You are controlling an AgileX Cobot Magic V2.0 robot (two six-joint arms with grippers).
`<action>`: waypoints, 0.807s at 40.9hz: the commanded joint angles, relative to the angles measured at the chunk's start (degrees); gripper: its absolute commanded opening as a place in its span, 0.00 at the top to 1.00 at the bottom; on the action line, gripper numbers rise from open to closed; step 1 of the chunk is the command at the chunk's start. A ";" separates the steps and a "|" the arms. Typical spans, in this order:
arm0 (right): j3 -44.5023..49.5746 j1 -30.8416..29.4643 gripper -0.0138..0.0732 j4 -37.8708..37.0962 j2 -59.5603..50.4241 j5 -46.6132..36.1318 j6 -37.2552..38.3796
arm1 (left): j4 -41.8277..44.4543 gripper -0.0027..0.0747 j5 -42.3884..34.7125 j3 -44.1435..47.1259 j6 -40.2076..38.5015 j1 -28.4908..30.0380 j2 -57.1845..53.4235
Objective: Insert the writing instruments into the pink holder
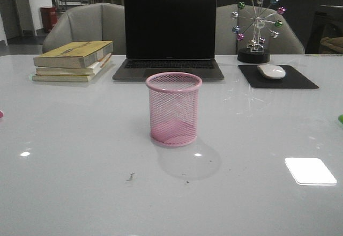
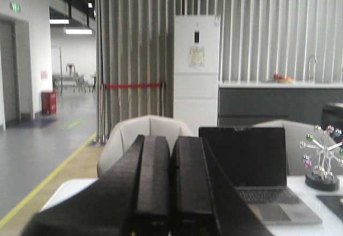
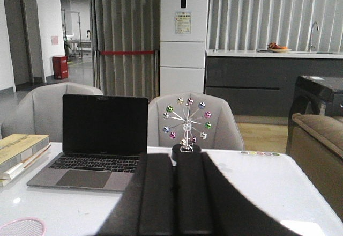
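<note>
White table (image 1: 80, 182) with open laptop (image 1: 170, 32) at its far edge, pink holder (image 1: 173, 109) upright mid-table, empty, left gripper (image 2: 170, 182) and right gripper (image 3: 174, 193) both pressed closed, holding nothing, magenta pen tip (image 1: 1, 114) at left edge, green pen tip (image 1: 340, 118) at right edge.

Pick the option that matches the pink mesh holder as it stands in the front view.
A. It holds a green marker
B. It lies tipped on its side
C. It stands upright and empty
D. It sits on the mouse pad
C: the pink mesh holder stands upright on the table in front of the laptop, and nothing shows through its mesh or above its rim.
</note>
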 commanded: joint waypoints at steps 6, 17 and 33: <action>-7.87 -0.34 0.74 -0.60 10.02 4.83 -0.64 | -0.19 0.85 8.21 -9.78 -0.40 -0.12 11.30; -5.94 -0.34 0.74 -0.43 18.44 14.43 -0.64 | -0.19 0.85 19.86 -9.66 -0.40 -0.12 20.89; -2.07 -0.34 0.72 -0.43 26.40 18.25 -0.64 | -0.19 0.85 23.49 -9.66 -0.40 -0.12 30.93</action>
